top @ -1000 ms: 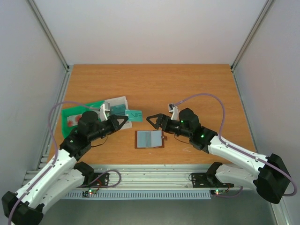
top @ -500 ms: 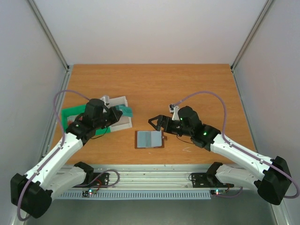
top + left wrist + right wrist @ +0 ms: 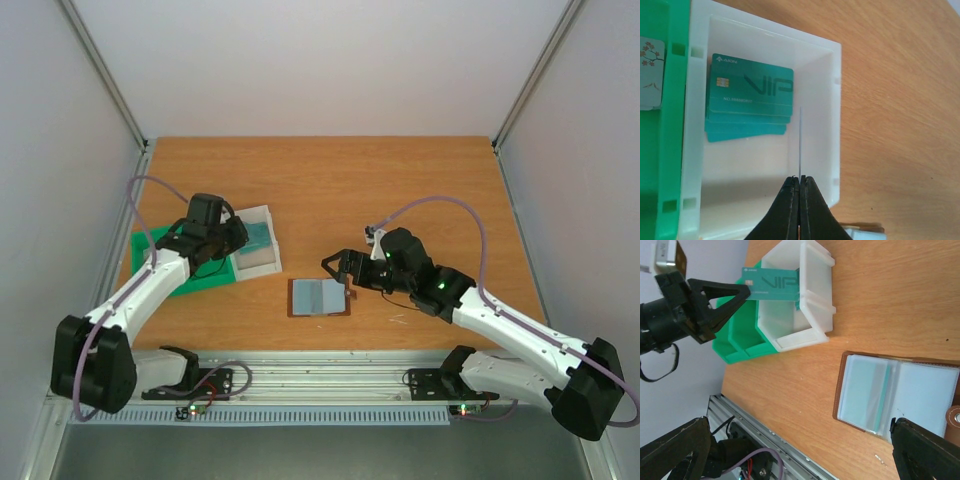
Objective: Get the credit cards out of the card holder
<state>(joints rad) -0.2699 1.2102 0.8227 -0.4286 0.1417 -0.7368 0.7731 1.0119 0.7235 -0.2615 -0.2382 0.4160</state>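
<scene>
Teal VIP card [image 3: 775, 284], clamped in the left pincer [image 3: 799, 186], hangs over the white bin [image 3: 836, 100] holding other teal cards [image 3: 747, 95]; right pincer [image 3: 335, 272] gapes beside the open card holder [image 3: 320, 297] on the desk [image 3: 420, 180].

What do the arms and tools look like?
The left arm and right arm have white links with black joints. The left tool and right tool have black triangular fingers. A lilac cable loops along each; a green light glows on the right.

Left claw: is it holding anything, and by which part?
Yes: the left claw pinches a teal card by one short end, above the white bin. The right claw is open and empty.
</scene>
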